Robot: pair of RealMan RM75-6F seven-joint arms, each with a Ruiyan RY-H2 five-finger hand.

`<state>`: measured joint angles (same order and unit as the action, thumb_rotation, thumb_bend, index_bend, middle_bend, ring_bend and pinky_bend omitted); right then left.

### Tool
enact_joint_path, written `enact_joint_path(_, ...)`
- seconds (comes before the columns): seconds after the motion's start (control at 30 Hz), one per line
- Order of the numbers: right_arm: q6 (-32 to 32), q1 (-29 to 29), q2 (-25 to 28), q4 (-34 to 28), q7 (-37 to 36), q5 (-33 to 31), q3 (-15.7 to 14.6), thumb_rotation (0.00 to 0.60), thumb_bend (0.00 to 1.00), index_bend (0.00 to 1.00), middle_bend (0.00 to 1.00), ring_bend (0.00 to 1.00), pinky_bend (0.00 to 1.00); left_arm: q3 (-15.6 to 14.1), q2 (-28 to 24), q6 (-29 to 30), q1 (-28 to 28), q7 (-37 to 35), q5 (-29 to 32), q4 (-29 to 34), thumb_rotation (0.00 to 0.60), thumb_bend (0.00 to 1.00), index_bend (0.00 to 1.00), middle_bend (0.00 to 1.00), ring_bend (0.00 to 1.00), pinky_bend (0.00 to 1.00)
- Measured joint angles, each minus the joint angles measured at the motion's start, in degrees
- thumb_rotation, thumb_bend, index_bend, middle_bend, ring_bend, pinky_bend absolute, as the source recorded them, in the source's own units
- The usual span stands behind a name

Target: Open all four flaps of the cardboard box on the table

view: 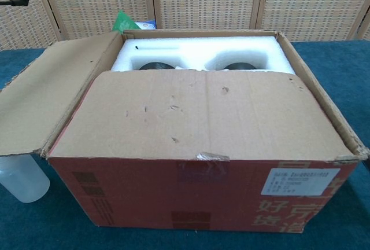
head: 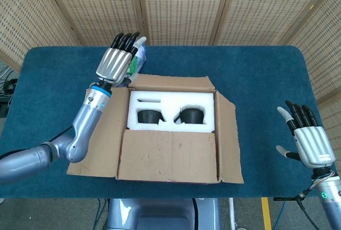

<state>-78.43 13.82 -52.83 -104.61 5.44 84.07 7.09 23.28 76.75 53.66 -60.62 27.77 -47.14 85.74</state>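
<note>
Left hand (head: 117, 63): we see it raised at the box's far-left corner, fingers straight, slightly apart, holding nothing.
Box (head: 169, 163): mid-surface (head: 48, 75); near flap (view: 196, 114) covers the front, the others folded out.
Foam (head: 170, 102): inside the box.
Right hand (head: 311, 145): over the right edge, fingers spread, empty.

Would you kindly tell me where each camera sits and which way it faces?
Head view: high above the near table edge, looking down into the cardboard box; shows left hand at the box's far-left corner and right hand over the table's right edge.
Chest view: low, facing the box's near side; only a fingertip shows at top.
Shared: the box and its white foam insert.
</note>
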Motion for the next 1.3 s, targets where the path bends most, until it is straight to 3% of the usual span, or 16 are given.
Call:
enact_joint_path(0.33,-0.1,-0.2,0.0,-0.4,0.1,0.1,-0.1,0.6,0.05,0.09,0.01,0.0,0.0,-1.0,-11.8,-9.2,3.5,-7.9,3.2,14.0,0.6,0.57,0.2,0.0,0.0,0.0)
enact_joint_path(0.6,-0.2,-0.3,0.1,-0.8,0.2,0.3,-0.2,0.6,0.05,0.09,0.01,0.0,0.0,-2.8,-14.7,-11.3,6.4,-12.5,-3.4,17.6,0.6,0.89,0.39,0.0,0.0,0.0)
enact_joint_path(0.9,-0.4,-0.5,0.2,-1.3,0.2,0.5,-0.3,0.6,0.05,0.09,0.01,0.0,0.0,-5.8,-14.3,-9.4,10.0,-20.4,-19.3,18.4,0.6,0.87,0.41,0.0,0.0,0.0)
enact_joint_path(1.3,-1.1,-1.2,0.5,-1.3,-0.5,0.7,-0.6,0.6,0.05,0.09,0.01,0.0,0.0,-10.0,-13.1,-9.6,10.1,-19.7,-20.5,19.2,0.6,0.85,0.42,0.0,0.0,0.0)
